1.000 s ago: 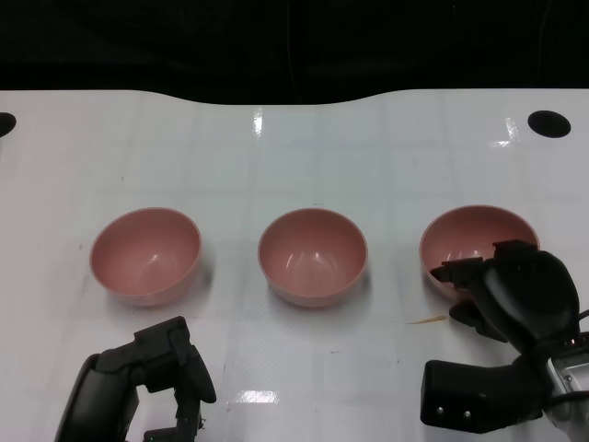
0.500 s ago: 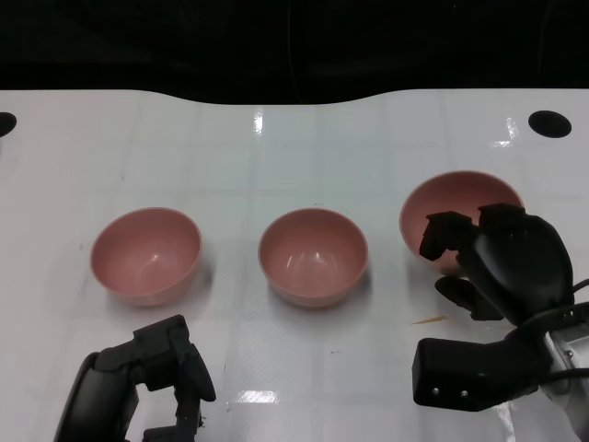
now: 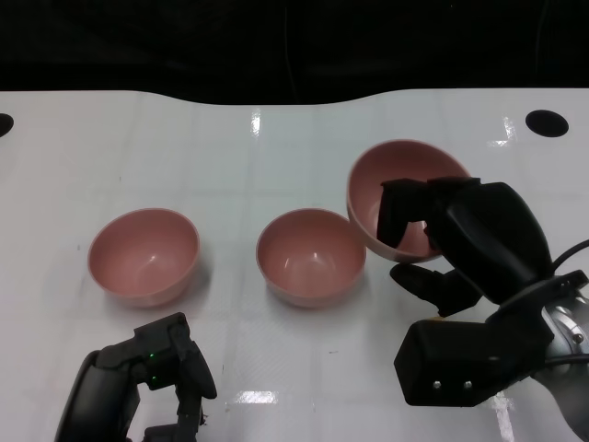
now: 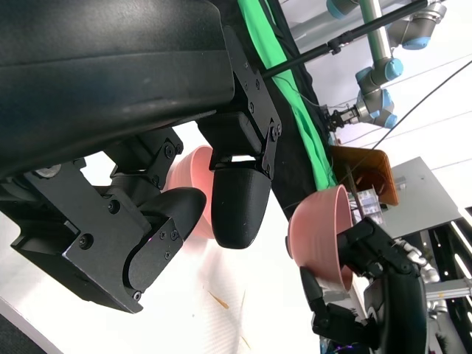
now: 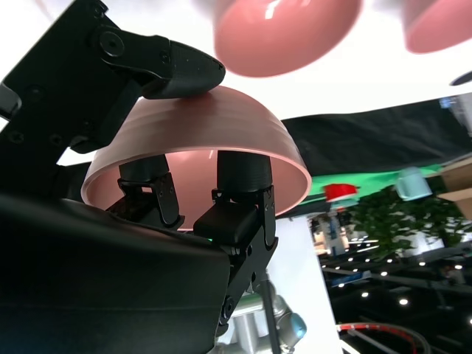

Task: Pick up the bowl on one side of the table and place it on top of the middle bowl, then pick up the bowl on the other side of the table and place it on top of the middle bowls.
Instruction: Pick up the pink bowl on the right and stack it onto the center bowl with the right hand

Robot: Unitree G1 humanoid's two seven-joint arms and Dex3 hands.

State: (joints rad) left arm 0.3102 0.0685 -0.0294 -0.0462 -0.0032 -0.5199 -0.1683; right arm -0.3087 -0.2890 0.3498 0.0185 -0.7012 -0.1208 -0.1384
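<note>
1. The lifted bowl (image 3: 398,198) hangs tilted, clear of the table, just right of the middle bowl (image 3: 310,255)
2. The right hand (image 3: 460,241) pinches its rim, fingers inside and outside
3. The left hand (image 3: 156,368) sits shut and empty near the left bowl (image 3: 144,255)

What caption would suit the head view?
Right hand carries a pink bowl toward the middle bowl; left bowl waits.
</note>
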